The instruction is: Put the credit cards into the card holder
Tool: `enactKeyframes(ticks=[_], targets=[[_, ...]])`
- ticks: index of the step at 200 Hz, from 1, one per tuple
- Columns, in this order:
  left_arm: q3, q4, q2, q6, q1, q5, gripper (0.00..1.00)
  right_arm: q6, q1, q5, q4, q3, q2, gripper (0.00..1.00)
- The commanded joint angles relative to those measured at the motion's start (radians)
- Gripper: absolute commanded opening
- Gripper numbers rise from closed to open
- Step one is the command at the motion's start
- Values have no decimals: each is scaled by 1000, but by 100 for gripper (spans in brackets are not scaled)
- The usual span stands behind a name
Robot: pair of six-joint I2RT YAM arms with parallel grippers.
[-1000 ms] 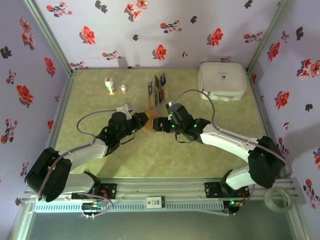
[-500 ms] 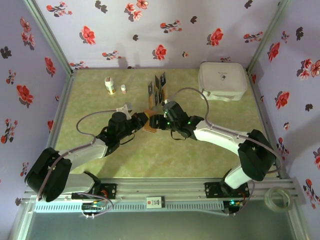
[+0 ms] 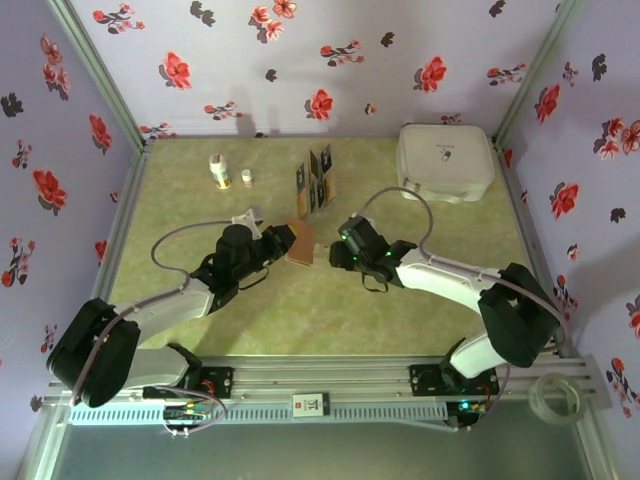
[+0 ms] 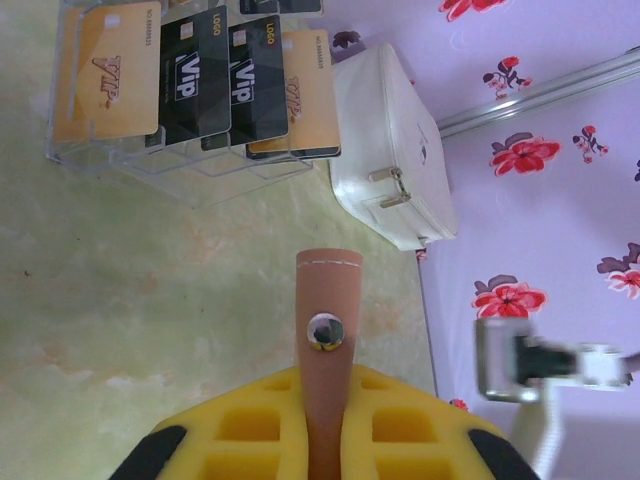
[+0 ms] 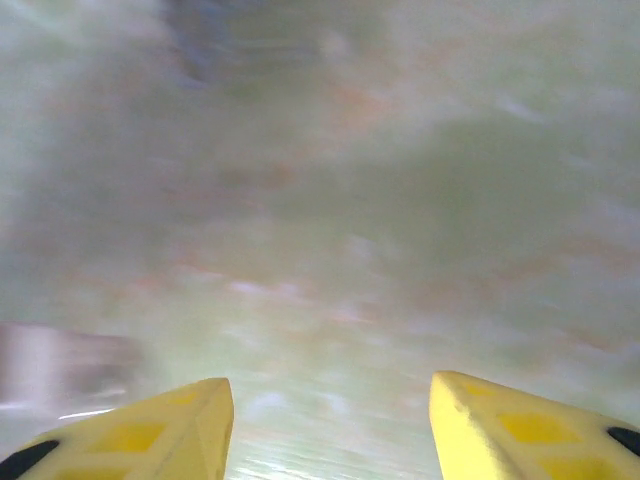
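Note:
My left gripper is shut on the card holder, a reddish-brown wallet held up off the table. In the left wrist view the card holder stands edge-on between the yellow pads, its metal snap facing the camera, with the left gripper clamped on it. The credit cards, gold and black VIP cards, stand in a clear rack beyond it. My right gripper hovers just right of the card holder. In its blurred wrist view the right gripper is open, with nothing between its fingers.
A large white rounded case sits at the back right, also in the left wrist view as the white case. Two small bottles stand at the back left. Bare green tabletop lies in front of both arms.
The right gripper reached in beside the card holder, then pulled back to the right, its jaws narrowing somewhat. The left gripper kept hold of the card holder in nearly the same place.

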Motion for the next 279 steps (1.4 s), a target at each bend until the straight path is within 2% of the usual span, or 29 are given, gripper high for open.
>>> enactKeyframes(ticks=[1, 38, 83, 124, 168, 192, 227, 257, 279], targets=[[-13, 22, -19, 14, -4, -11, 0, -23, -37, 12, -62, -42, -98, 54], [-21, 9, -22, 30, -4, -13, 0, -25, -57, -134, -47, -14, -179, 54], [-18, 5, -22, 35, -4, -13, 0, 49, -58, -301, 84, 36, -147, 54], [-12, -2, -22, 39, -4, -13, 0, 97, -57, -365, 183, 60, -73, 52], [-10, -2, -22, 41, -4, -13, 0, 121, -56, -380, 233, 64, -19, 46], [-12, 0, -20, 42, -4, -12, 0, 136, -56, -401, 267, 54, 8, 35], [-37, 39, 23, 34, -4, -16, 0, 139, -57, -420, 294, 44, 15, 0], [-93, 137, 104, 28, 2, -18, 0, 132, -57, -434, 276, 47, -16, 0], [-129, 224, 177, 23, 8, -4, 27, 139, -56, -456, 266, 49, -41, 0]])
